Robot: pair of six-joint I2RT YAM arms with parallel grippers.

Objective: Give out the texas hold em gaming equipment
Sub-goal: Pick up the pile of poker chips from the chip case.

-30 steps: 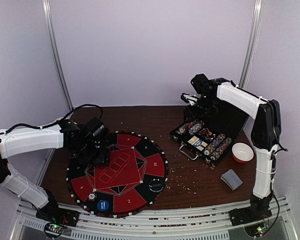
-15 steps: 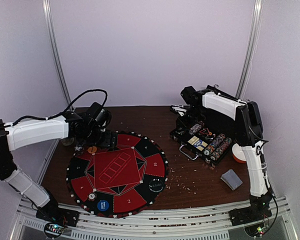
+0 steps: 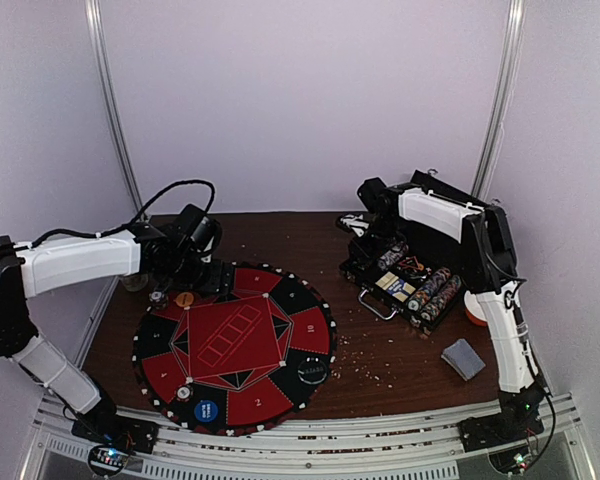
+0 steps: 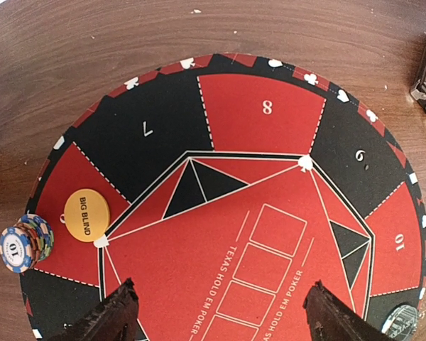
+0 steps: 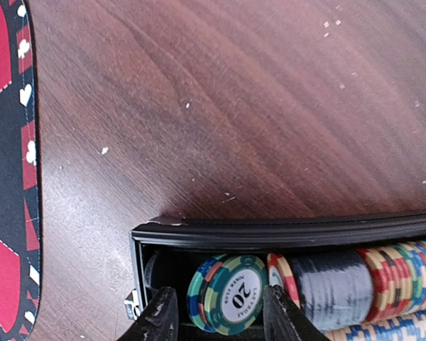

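My right gripper (image 5: 221, 312) reaches into the far-left end of the black case (image 3: 410, 280). Its fingers (image 5: 160, 316) stand close on either side of a few green "20" poker chips (image 5: 231, 293) that lean in the slot. A thin dark gap shows at the left finger, so the gripper is open around them. Rows of striped chips (image 5: 383, 273) fill the slot beside them. My left gripper (image 4: 224, 323) is open and empty above the mat's centre. A yellow BIG BLIND disc (image 4: 86, 213) and a short chip stack (image 4: 25, 241) sit at the mat's left edge.
The round red-and-black mat (image 3: 310, 330) carries a blue disc (image 3: 206, 410) and a dark disc (image 3: 312, 371) near its front. A red-and-white bowl (image 3: 485, 304) and a grey-blue folded cloth (image 3: 464, 358) lie right of the case.
My left gripper has pulled back from the mat toward its far-left rim, leaving the yellow disc and chip stack there. My right gripper has swung left and down into the case's end.
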